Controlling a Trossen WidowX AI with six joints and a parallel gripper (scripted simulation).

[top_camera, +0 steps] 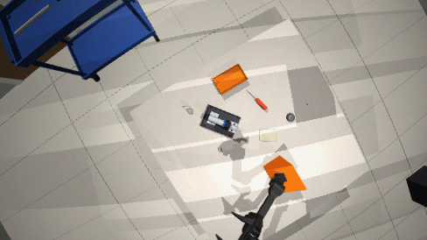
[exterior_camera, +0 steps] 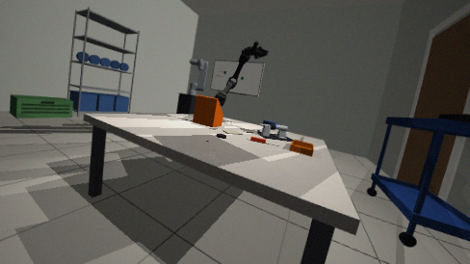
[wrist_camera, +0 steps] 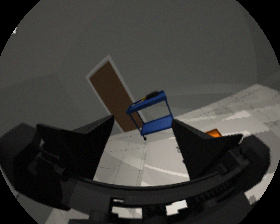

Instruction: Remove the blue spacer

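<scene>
The dark base tray [top_camera: 206, 125] lies on the table and bears the pale housing and shaft assembly [top_camera: 215, 119] [exterior_camera: 282, 132]. The blue spacer [top_camera: 225, 123] sits on the assembly as a thin band, beside a black section [top_camera: 227, 124]. The assembly is too small in the top and exterior views to tell the shaft's exact depth or any gap at the big block. My gripper [top_camera: 280, 176] [exterior_camera: 263, 51] [wrist_camera: 143, 120] is open, with nothing between its fingers. It is raised high above the table, away from the assembly. The wrist view does not show the assembly clearly.
A tall orange block [top_camera: 295, 180] [exterior_camera: 207, 111] stands near the arm. An orange bin [top_camera: 229, 79] [exterior_camera: 301, 147], a red screwdriver [top_camera: 261, 103] [exterior_camera: 258, 140], a dark round part [top_camera: 290, 115] [exterior_camera: 221, 136] and a pale yellow pad [top_camera: 268, 136] lie around the assembly. A small grey piece [top_camera: 220, 149] lies nearby.
</scene>
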